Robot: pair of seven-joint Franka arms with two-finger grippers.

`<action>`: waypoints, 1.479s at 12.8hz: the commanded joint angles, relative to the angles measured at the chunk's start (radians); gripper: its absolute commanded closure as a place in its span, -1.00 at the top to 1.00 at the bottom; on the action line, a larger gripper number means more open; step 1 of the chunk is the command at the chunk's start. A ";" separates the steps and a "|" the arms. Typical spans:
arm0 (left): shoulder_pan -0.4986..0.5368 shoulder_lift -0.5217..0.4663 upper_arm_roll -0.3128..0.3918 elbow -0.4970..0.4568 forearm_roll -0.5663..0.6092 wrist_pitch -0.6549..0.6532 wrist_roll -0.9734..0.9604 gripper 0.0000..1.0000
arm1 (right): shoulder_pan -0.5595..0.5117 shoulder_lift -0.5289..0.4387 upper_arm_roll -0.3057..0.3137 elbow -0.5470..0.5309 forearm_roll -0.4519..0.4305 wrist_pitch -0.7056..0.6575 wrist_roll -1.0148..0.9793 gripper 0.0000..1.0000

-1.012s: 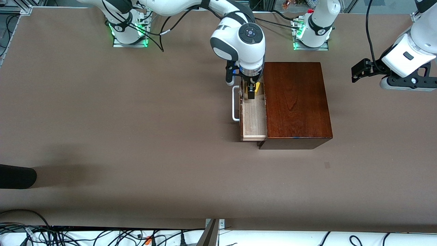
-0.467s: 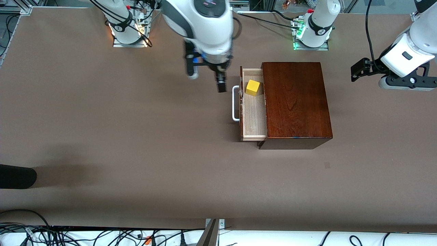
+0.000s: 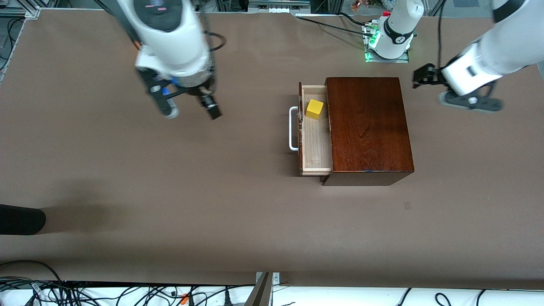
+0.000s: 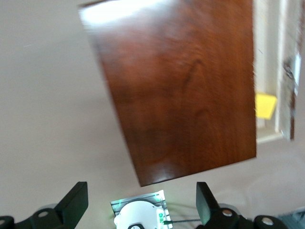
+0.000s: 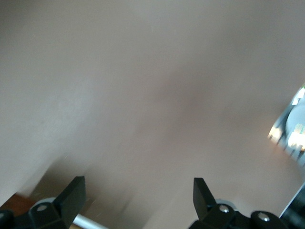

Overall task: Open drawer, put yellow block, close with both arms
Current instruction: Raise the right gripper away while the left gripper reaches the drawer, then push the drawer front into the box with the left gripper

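The drawer [image 3: 316, 144] stands pulled out of the dark reddish-brown box [image 3: 367, 127], with its white handle [image 3: 292, 129] toward the right arm's end. The yellow block [image 3: 315, 109] lies in the drawer, at the end farther from the front camera. My right gripper [image 3: 211, 109] is open and empty over bare table, well off from the handle toward the right arm's end; its wrist view [image 5: 138, 200] shows mostly table. My left gripper [image 3: 423, 77] is open and empty in the air beside the box's closed end. Its wrist view [image 4: 141, 205] shows the box [image 4: 186, 90] and the block [image 4: 265, 105].
The left arm's base [image 3: 393, 34] stands farther from the front camera than the box. A dark object [image 3: 21, 219] lies at the table's edge at the right arm's end. Cables [image 3: 127, 293] run along the near edge.
My right gripper let go of the yellow block in the drawer, rose and swung away toward the right arm's end. My left gripper moved closer to the box.
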 commanded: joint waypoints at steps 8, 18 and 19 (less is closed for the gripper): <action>-0.370 0.248 -0.038 0.074 -0.018 0.337 0.458 1.00 | -0.088 -0.414 -0.356 -0.546 0.038 0.223 -0.879 1.00; -0.574 0.509 -0.049 0.061 0.107 0.749 0.669 1.00 | -0.404 -0.416 -0.233 -0.551 0.047 0.311 -1.511 1.00; -0.574 0.521 -0.049 0.060 0.136 0.752 0.676 1.00 | -0.404 -0.416 -0.233 -0.551 0.049 0.308 -1.512 1.00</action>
